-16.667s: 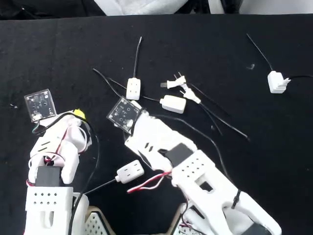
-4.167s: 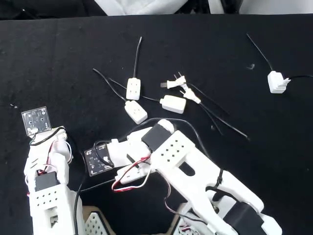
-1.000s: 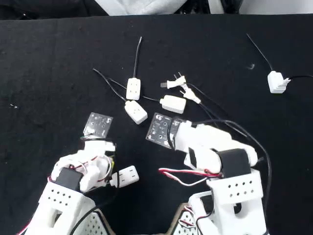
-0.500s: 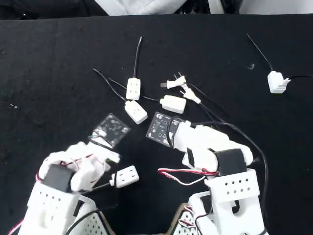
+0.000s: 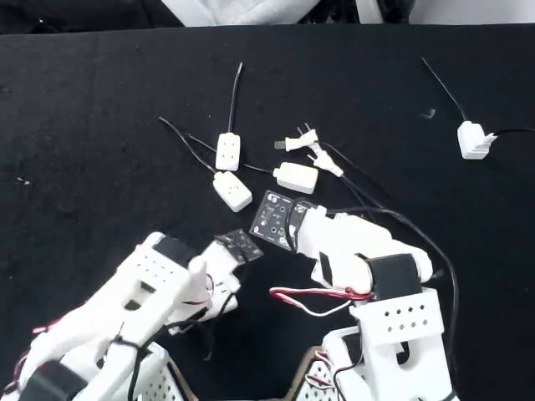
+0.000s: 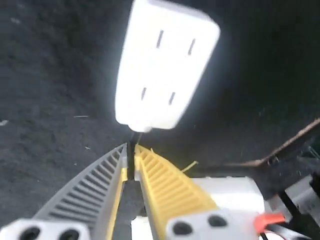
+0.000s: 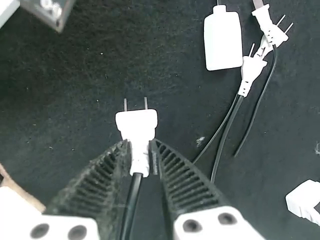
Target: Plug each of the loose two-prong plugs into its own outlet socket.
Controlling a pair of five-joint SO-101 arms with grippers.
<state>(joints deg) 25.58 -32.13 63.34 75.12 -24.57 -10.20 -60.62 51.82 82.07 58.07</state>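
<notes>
Currently, right tool [image 7: 138, 149] clenching white two-prong plug [image 7: 136, 122] by its body, prongs pointing outward above black tabletop [image 5: 100, 109], left tool [image 6: 131, 151] pinched shut on thin black cord [image 6: 133, 136] at base of white four-slot outlet block [image 6: 165, 65].

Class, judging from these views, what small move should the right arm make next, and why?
Probably carry the plug toward the outlet socket, prongs facing its slots: the right tool clamps the plug, and the left tool pinches the socket's cord, steadying it.
</notes>
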